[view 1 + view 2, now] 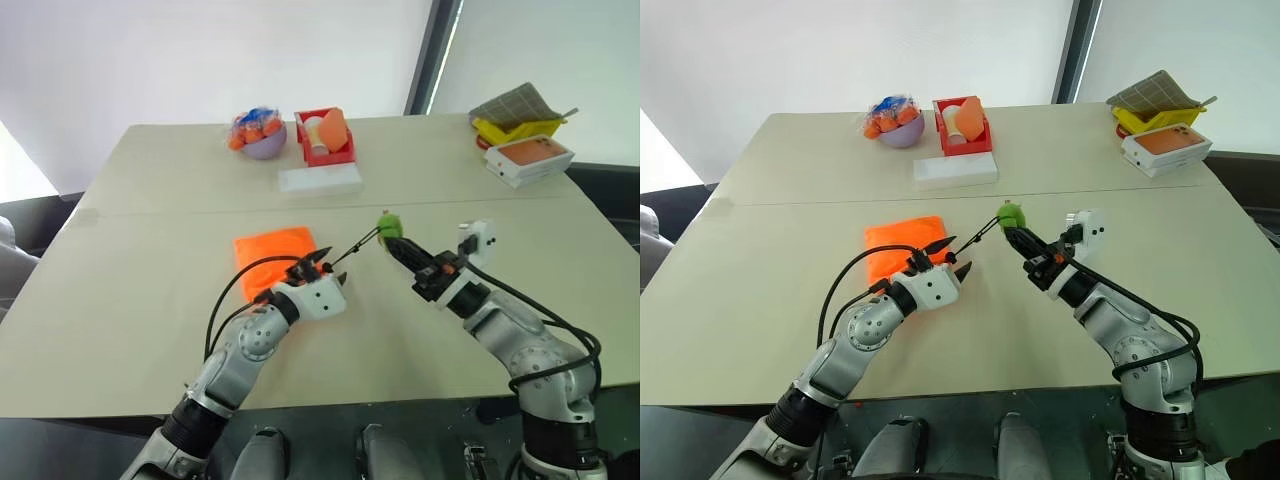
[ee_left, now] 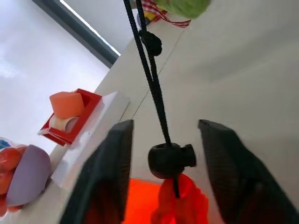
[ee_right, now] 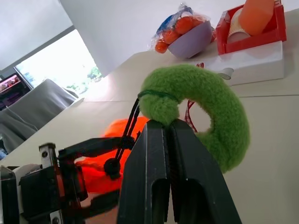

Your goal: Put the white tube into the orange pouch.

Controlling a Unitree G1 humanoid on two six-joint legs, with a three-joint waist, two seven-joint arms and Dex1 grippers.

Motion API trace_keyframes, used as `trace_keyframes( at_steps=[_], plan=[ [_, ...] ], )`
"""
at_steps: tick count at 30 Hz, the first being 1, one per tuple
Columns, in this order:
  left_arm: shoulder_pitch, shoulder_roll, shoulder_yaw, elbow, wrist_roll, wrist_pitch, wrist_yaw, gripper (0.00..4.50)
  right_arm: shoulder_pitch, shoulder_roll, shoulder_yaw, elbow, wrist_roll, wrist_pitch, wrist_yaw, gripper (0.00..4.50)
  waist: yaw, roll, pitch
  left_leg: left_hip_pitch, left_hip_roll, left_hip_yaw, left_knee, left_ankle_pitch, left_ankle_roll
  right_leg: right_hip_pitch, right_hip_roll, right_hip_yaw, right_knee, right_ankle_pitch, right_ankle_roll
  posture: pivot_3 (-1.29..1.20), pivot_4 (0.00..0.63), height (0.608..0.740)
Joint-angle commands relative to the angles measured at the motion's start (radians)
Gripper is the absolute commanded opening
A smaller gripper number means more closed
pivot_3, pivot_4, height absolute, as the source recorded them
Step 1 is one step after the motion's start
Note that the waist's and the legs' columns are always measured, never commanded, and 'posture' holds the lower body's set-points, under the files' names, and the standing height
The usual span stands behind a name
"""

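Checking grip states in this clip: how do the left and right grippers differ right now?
The right gripper is shut on the green pull; the left gripper has its fingers apart, with the black cord lock between them and a gap on each side. The right gripper is raised off the table; the left gripper is at the orange pouch. Both are on the same black cord.

Looks like a lab or test room. Two plain beige worktops (image 1: 140, 300) pushed together, bare white wall, dark-framed window (image 1: 437, 55). Assorted props at the far edge: lilac bowl of bagged orange items (image 1: 257, 133), red square plastic tray (image 1: 325, 140), yellow tray under a checked cloth (image 1: 520, 115).
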Motion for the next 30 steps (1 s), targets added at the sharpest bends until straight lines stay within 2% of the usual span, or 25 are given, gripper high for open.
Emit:
trace_keyframes(
  at_steps=[1, 12, 15, 17, 18, 30],
  plan=[
    [-0.002, -0.007, 0.017, -0.013, -0.002, -0.005, 0.016, 2.39, -0.006, 0.006, 0.0, -0.053, 0.025, -0.013, 0.001, 0.0, 0.0, 0.0, 0.0, 0.0, 0.0, 0.0, 0.0, 0.0, 0.0, 0.0, 0.0, 0.0, 0.0, 0.0, 0.0, 0.0, 0.15, 0.74],
    [0.013, -0.019, 0.039, -0.021, -0.015, 0.036, 0.019, 2.39, -0.014, 0.004, 0.014, -0.041, 0.021, -0.024, 0.008, 0.0, 0.0, 0.0, 0.0, 0.0, 0.0, 0.0, 0.0, 0.0, 0.0, 0.0, 0.0, 0.0, 0.0, 0.0, 0.0, 0.0, 0.15, 0.74],
    [0.019, -0.015, 0.04, -0.027, -0.019, 0.033, 0.011, 1.49, -0.016, 0.006, 0.017, -0.038, 0.019, -0.03, 0.009, 0.0, 0.0, 0.0, 0.0, 0.0, 0.0, 0.0, 0.0, 0.0, 0.0, 0.0, 0.0, 0.0, 0.0, 0.0, 0.0, 0.0, 0.15, 0.74],
    [0.019, -0.014, 0.04, -0.027, -0.021, 0.033, 0.008, 0.49, -0.017, 0.007, 0.018, -0.035, 0.018, -0.033, 0.01, 0.0, 0.0, 0.0, 0.0, 0.0, 0.0, 0.0, 0.0, 0.0, 0.0, 0.0, 0.0, 0.0, 0.0, 0.0, 0.0, 0.0, 0.15, 0.74],
    [0.018, -0.012, 0.04, -0.026, -0.021, 0.033, 0.006, 0.23, -0.017, 0.007, 0.019, -0.035, 0.017, -0.034, 0.01, 0.0, 0.0, 0.0, 0.0, 0.0, 0.0, 0.0, 0.0, 0.0, 0.0, 0.0, 0.0, 0.0, 0.0, 0.0, 0.0, 0.0, 0.15, 0.74],
    [0.028, 0.042, 0.045, -0.019, -0.033, 0.031, -0.038, 0.25, -0.023, 0.015, 0.009, -0.009, -0.029, -0.07, -0.015, 0.0, 0.0, 0.0, 0.0, 0.0, 0.0, 0.0, 0.0, 0.0, 0.0, 0.0, 0.0, 0.0, 0.0, 0.0, 0.0, 0.0, 0.15, 0.74]
  ],
)
